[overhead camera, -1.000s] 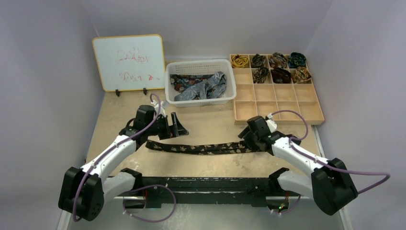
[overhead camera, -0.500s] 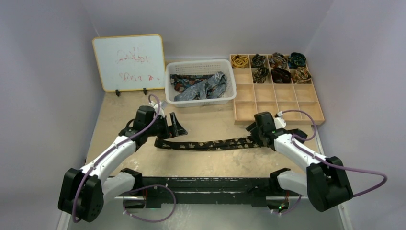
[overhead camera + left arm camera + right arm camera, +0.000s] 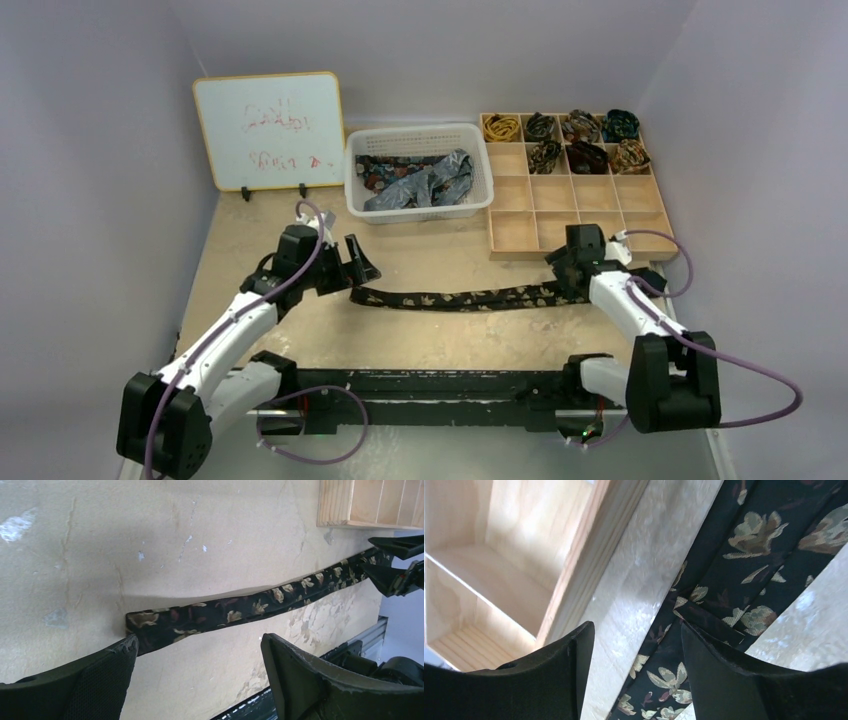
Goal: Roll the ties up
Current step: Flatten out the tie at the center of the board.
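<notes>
The left claw (image 3: 360, 262) stands spread wide and holds nothing. In its wrist view the two fingers frame the near edge of the picture, and the blunt end of the tie (image 3: 225, 615) lies just ahead of the left finger (image 3: 100, 680). From this angle it cannot be told whether that fingertip touches the cloth.

From there the tie runs away to the right across the table (image 3: 420, 340). It lies flat, and its long axis goes side to side, roughly level with both claws.

Its far end lies beyond the right claw (image 3: 570, 287), which sits just in front of the wooden tray (image 3: 520, 228). That claw is also parted, less widely. In its wrist view a folded stretch of dark cloth with gold leaves passes between the fingers and under the right one. The gap looks too wide for a pinch on such thin cloth, so it probably straddles the tie rather than grips it.

Only the left arm therefore has one end of the strip near its fingertips, the blunt end, and the right claw is over the strip short of the far one. A roll would likely start at one end and travel along that side-to-side line.

Further back, the tray's top rows hold rolled ties (image 3: 585, 155). A white basket (image 3: 352, 180) in the middle holds loose ones.
</notes>
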`<state>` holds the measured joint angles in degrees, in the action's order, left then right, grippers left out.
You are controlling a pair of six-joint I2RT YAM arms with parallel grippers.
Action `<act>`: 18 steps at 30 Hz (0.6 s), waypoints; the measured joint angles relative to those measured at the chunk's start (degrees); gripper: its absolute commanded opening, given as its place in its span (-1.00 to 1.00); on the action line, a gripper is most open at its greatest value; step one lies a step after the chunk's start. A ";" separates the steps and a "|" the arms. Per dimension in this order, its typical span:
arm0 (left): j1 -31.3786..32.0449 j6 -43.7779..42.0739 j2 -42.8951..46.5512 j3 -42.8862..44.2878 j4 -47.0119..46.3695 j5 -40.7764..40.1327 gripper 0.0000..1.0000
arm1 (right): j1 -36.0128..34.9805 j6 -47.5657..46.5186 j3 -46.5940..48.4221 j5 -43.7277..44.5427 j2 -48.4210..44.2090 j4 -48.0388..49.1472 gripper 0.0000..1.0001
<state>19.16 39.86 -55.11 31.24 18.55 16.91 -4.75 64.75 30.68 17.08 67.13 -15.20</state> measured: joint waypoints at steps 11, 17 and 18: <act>0.00 0.09 0.83 0.02 1.25 -6.03 0.92 | 2.21 -13.42 3.69 -9.86 -9.49 5.20 0.56; 0.00 0.11 -7.61 0.00 2.14 -7.30 0.81 | 0.66 -19.06 -3.37 -26.84 -20.20 23.43 0.66; 0.00 0.11 -7.69 0.00 2.16 -7.32 0.77 | -0.04 -19.76 -4.72 -28.96 -20.65 25.46 0.63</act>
<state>19.16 39.97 -62.81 31.24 20.71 9.58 -4.80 44.99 25.96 -11.88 46.48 10.26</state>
